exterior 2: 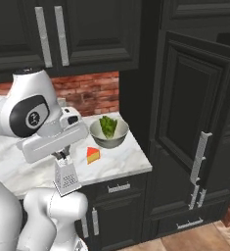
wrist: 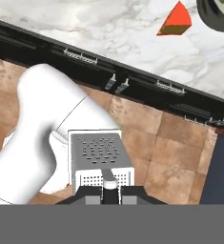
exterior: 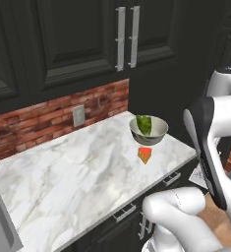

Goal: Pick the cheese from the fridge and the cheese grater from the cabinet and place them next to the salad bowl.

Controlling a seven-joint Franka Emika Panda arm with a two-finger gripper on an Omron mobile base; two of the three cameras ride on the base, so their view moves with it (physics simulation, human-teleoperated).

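- The fingers [wrist: 110, 183] are pressing together on the top handle of the cheese grater [exterior 2: 66, 175], and the gripper [exterior 2: 61, 156] is holding it hanging below the hand, in front of the counter edge.
- The cheese grater is showing a pale grey flat face dotted with holes, wider toward its bottom, hanging upright.
- The cheese [exterior 2: 92, 155], a yellow-orange wedge with a red rind, is lying on the marble counter [exterior: 77, 172], just beside the salad bowl [exterior 2: 109, 135] at about its 7 o'clock.
- The salad bowl is holding green lettuce.
- At 3 o'clock in the right base view, the cabinet [exterior 2: 195, 122] door is standing open.
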